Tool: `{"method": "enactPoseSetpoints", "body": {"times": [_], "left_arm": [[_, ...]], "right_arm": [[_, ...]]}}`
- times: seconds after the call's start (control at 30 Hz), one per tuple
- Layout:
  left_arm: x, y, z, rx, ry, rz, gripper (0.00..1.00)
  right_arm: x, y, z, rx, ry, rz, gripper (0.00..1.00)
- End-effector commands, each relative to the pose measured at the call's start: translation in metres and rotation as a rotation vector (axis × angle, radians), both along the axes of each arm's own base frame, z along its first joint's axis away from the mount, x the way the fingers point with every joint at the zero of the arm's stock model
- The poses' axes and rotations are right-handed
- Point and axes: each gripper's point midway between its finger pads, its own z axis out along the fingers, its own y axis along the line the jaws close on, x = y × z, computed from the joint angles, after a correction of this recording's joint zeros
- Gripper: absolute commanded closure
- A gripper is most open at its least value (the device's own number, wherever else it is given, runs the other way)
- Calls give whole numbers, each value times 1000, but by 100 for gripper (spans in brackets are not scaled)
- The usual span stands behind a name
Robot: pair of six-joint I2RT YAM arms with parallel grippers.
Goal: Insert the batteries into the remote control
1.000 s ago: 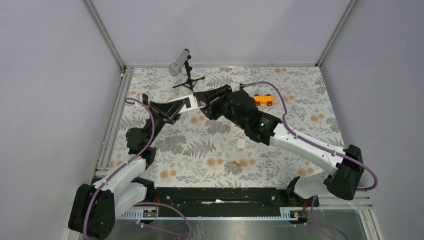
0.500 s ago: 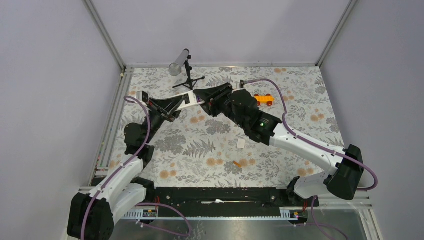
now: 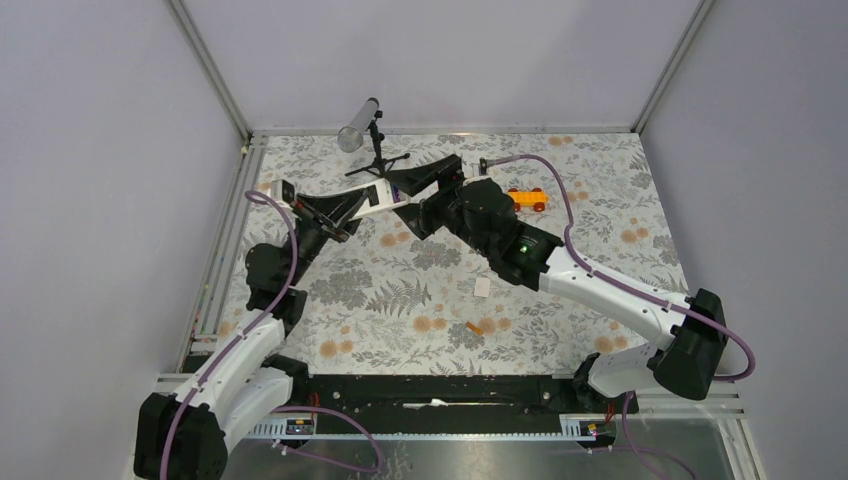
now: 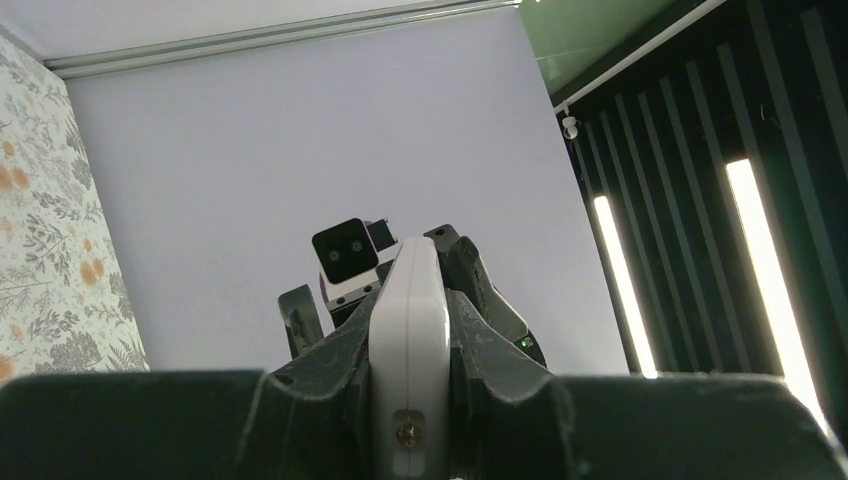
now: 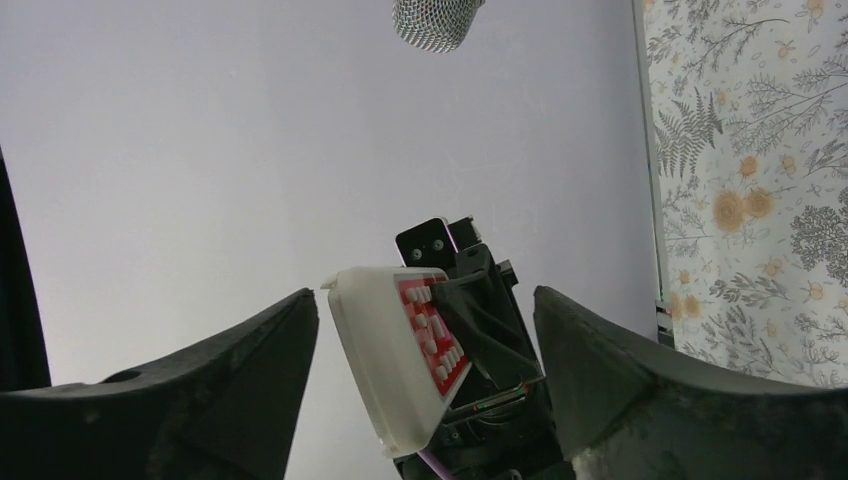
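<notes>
The remote control [image 3: 374, 197] is held in the air over the far left of the table, its white edge up. My left gripper [image 3: 345, 208] is shut on its lower end; in the left wrist view the white remote [image 4: 410, 340] is clamped between both fingers [image 4: 330, 360]. My right gripper [image 3: 402, 203] is open, and its fingers stand either side of the remote's free end without touching. The right wrist view shows the remote's red front and white buttons [image 5: 432, 335] between them. An orange battery [image 3: 474, 328] lies on the table in front. I cannot make out the blue-purple battery.
A small white piece [image 3: 482, 288] lies on the flowered table near the middle. An orange toy car [image 3: 527, 199] stands behind the right arm. A microphone [image 3: 357, 125] on a black tripod stands at the far edge, just behind the grippers. Metal frame rails run along the table's sides.
Both grippers and the remote have hardly moved. The right gripper's fingers have spread wider round the remote's end.
</notes>
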Motion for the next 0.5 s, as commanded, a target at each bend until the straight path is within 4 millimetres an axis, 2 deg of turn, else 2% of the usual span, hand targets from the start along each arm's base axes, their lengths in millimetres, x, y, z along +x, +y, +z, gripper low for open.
{"method": "enactPoseSetpoints", "body": {"times": [0.0,0.13,0.27,0.33,0.4,0.47], "left_arm": [[-13,7,32,-7,-134,41,100],[-11,6,19,41,-125,50,100],[-7,8,11,82,-124,65,100],[-4,10,6,109,-121,72,100],[-2,11,-1,141,-114,77,100],[-1,9,-14,198,-93,72,100]], "right_arm": [[1,-6,30,28,-100,-9,11],[0,-23,43,1,-171,-48,1],[1,-46,39,-46,-193,-85,0],[0,-60,29,-79,-196,-87,0],[3,-89,18,-108,-215,-91,3],[2,-117,-11,-190,-221,-53,9]]}}
